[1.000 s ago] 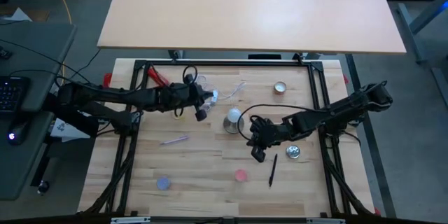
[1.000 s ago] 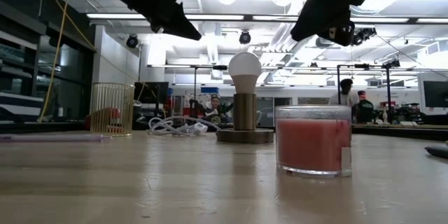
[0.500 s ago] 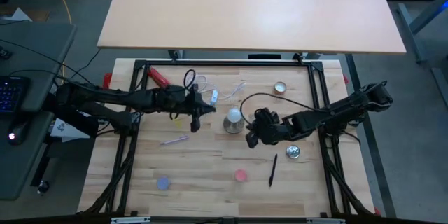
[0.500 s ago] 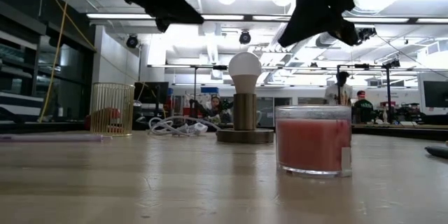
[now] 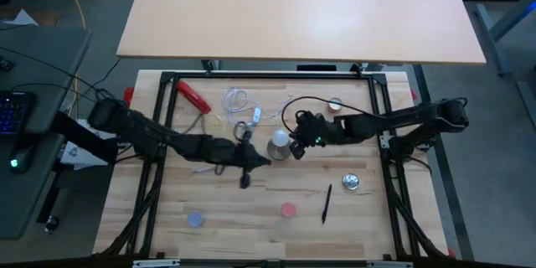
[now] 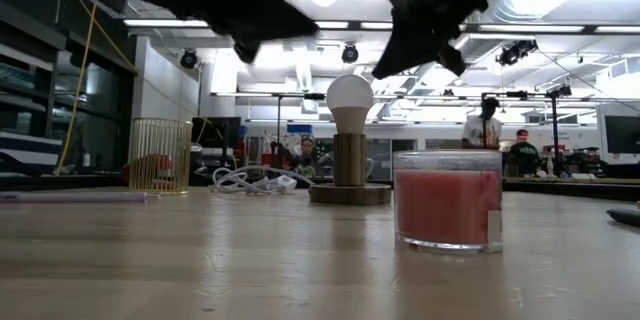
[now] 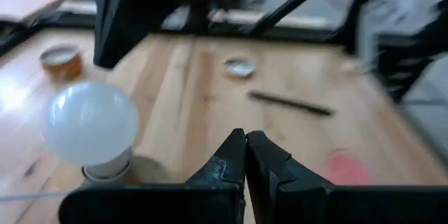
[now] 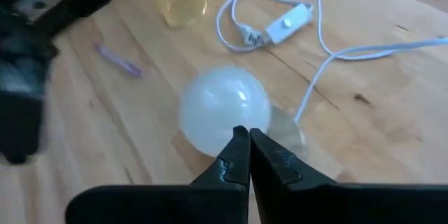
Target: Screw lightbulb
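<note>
From above, the small white frosted lightbulb (image 5: 280,141) stands upright in a grey round metal socket stand (image 5: 277,149) near the middle of the pale wooden table (image 5: 251,209). The right gripper (image 5: 299,146) hovers just right of the bulb, its fingers pressed together on nothing. The left gripper (image 5: 255,162) sits just left of the bulb and slightly nearer, also pressed together and empty. A white cable with a switch (image 5: 243,105) lies farther back, a black pen (image 5: 326,203) to the near right.

At table height, the lightbulb (image 6: 349,100) rises from its stand (image 6: 349,193), behind and left of a pink candle in a glass (image 6: 447,204). Both dark grippers hang above it, one on each side, not touching it.

From the left wrist, the closed left fingers (image 7: 234,157) point past the bulb (image 7: 89,122), which sits off to one side, apart from them.

From the right wrist, the closed right fingers (image 8: 240,152) hang just over the bulb (image 8: 224,108); I cannot tell whether they touch it.
</note>
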`<state>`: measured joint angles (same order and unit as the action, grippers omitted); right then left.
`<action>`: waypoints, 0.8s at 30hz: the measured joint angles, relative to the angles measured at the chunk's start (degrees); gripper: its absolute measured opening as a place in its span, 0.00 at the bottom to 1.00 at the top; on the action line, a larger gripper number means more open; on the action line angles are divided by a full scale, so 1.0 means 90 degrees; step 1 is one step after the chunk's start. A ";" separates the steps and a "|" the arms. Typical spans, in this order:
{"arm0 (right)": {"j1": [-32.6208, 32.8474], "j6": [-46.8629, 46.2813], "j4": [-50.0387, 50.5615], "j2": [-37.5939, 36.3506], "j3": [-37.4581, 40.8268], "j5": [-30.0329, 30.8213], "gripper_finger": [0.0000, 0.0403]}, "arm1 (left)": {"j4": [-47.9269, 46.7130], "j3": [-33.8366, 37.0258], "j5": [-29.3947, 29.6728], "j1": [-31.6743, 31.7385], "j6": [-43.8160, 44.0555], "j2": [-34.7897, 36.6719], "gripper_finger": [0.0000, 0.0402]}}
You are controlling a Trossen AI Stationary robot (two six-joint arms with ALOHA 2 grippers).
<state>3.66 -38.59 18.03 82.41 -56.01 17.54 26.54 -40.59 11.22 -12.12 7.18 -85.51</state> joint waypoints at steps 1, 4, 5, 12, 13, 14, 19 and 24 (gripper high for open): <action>-0.0097 0.0176 0.0002 -0.0002 0.0045 -0.0134 0.00 | -0.0063 -0.0183 0.0098 0.0000 0.0004 -0.0254 0.00; -0.0292 0.0570 0.0153 -0.0141 0.0253 -0.0419 0.00 | -0.0277 -0.0667 0.0387 0.0005 0.0029 -0.0691 0.00; -0.0338 0.0663 0.0123 -0.0260 0.0391 -0.0600 0.00 | -0.0396 -0.0743 0.0531 0.0003 0.0095 -0.0744 0.00; -0.0140 0.0104 -0.1835 -0.1526 0.2117 -0.1056 0.00 | -0.0455 -0.0467 0.1235 0.0015 0.0524 -0.0530 0.00; -0.0096 0.0007 -0.2368 -0.1632 0.2359 -0.0908 0.00 | -0.0403 -0.0426 0.1331 0.0055 0.0523 -0.0505 0.00; -0.0078 -0.0053 -0.2744 -0.1699 0.2566 -0.0739 0.00 | -0.0287 -0.0405 0.1297 0.0103 0.0498 -0.0504 0.00; -0.0376 -0.0216 -0.3517 -0.1623 0.3098 -0.0339 0.00 | -0.0320 -0.0508 0.0114 0.0372 -0.0218 -0.0553 0.00; -0.0654 0.0022 -0.3788 -0.1292 0.2983 -0.0783 0.00 | -0.0332 -0.0659 0.0404 0.0694 0.0027 -0.0792 0.00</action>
<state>-2.22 -38.40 -16.06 70.79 -29.17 10.50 23.55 -46.52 14.85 -5.87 7.43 -92.63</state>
